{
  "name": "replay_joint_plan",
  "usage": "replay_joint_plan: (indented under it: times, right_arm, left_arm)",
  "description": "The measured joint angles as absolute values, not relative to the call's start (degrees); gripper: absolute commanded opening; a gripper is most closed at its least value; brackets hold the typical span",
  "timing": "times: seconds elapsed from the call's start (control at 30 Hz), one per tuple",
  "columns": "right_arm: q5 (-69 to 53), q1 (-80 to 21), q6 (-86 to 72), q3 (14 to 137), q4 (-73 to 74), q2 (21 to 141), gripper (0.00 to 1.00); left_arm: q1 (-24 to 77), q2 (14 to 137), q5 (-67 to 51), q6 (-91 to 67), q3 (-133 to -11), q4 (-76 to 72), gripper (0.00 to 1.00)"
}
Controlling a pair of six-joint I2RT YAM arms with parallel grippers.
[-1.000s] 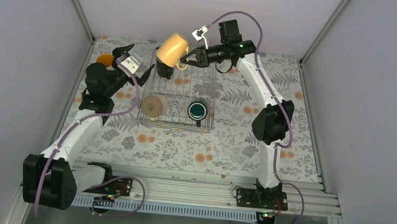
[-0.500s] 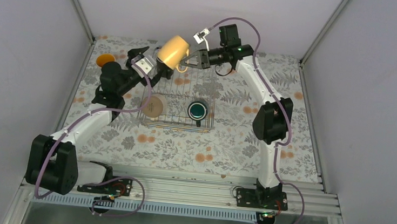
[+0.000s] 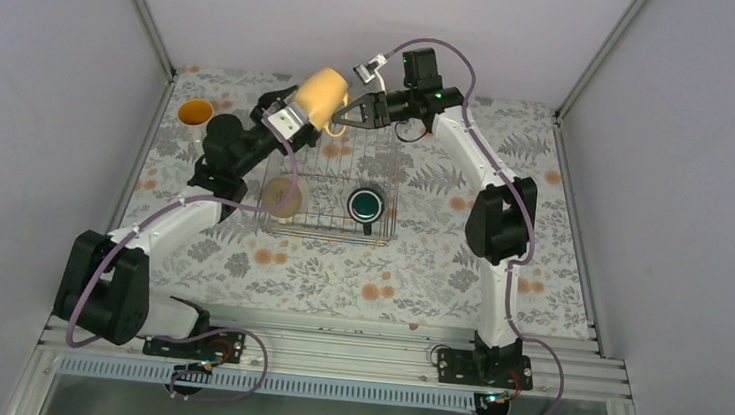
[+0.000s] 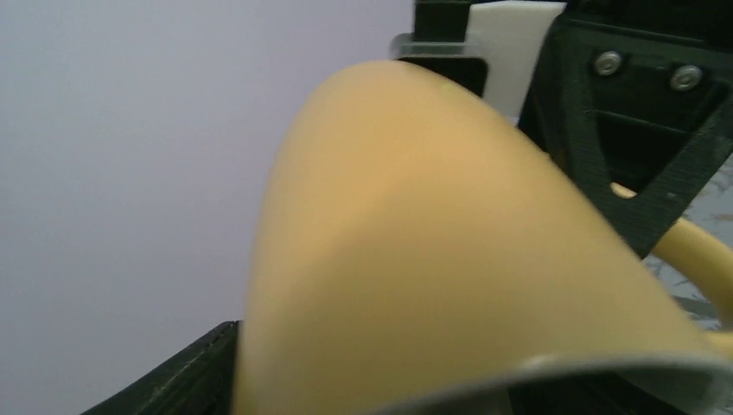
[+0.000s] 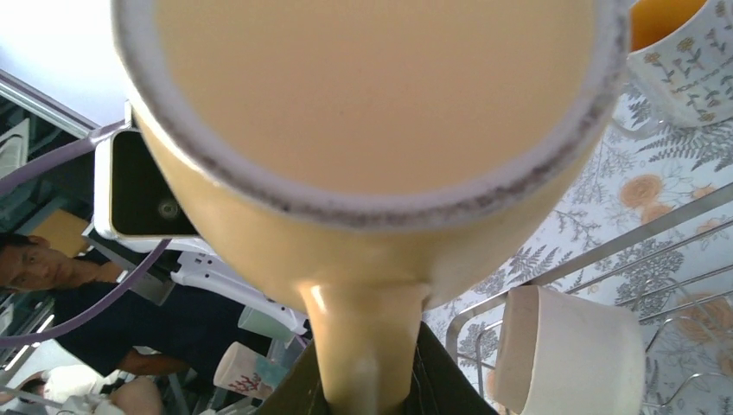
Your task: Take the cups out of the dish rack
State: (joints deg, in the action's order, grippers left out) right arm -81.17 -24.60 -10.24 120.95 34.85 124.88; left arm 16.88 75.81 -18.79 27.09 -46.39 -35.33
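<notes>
Mugs are partly unloaded. One orange-lined mug (image 3: 194, 111) stands on the worktop (image 3: 418, 272), apart from the rack (image 3: 387, 164) on its left. The right claw (image 3: 343, 115) is pressed together on the handle of the yellow mug (image 3: 321, 95), holding it tilted in the air over the rack's far left corner. The left claw (image 3: 304, 112) straddles that mug's body; whether it grips yet I cannot tell. A cream mug (image 3: 282, 198) and a green mug (image 3: 367, 204) sit in the rack's near row, so roughly half the job looks left.

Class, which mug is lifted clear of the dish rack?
The yellow mug, held by its handle in the right gripper; the cream mug and green mug sit in the rack.
</notes>
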Motion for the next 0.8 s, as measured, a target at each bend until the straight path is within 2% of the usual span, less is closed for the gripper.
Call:
replay_joint_plan:
  times: [0.1, 0.3, 0.47, 0.6, 0.7, 0.77, 0.8]
  right_arm:
    - [-83.11, -24.6, -12.4, 118.93, 32.23, 124.88, 0.03]
    - [-85.45, -24.21, -15.0, 117.34, 30.15, 124.88, 0.03]
    - [-87.29, -23.94, -16.12, 117.34, 28.86, 124.9, 0.04]
    - [-87.83, -23.97, -16.21, 117.34, 27.42, 124.92, 0.11]
    - [-87.96, -24.01, -16.49, 117.34, 26.26, 124.97, 0.13]
    - [-88.05, -23.99, -16.58, 117.34, 26.13, 125.01, 0.23]
    - [-87.99, -23.99, -16.56, 117.34, 26.15, 125.03, 0.33]
  left_arm:
    - [18.57, 77.12, -17.96, 27.83, -46.5, -35.59, 0.58]
    - [19.77, 77.65, -15.16, 28.67, -47.37, -36.07, 0.4]
    - [20.58, 76.99, -12.1, 29.63, -47.79, -36.75, 0.15]
    - [21.06, 76.6, -9.74, 29.23, -48.6, -37.21, 0.03]
    - [21.63, 76.55, -8.58, 29.39, -49.3, -37.32, 0.02]
    - [21.78, 76.55, -8.23, 29.52, -49.3, -37.19, 0.02]
    - [21.8, 76.55, -8.1, 29.52, -49.34, -37.06, 0.02]
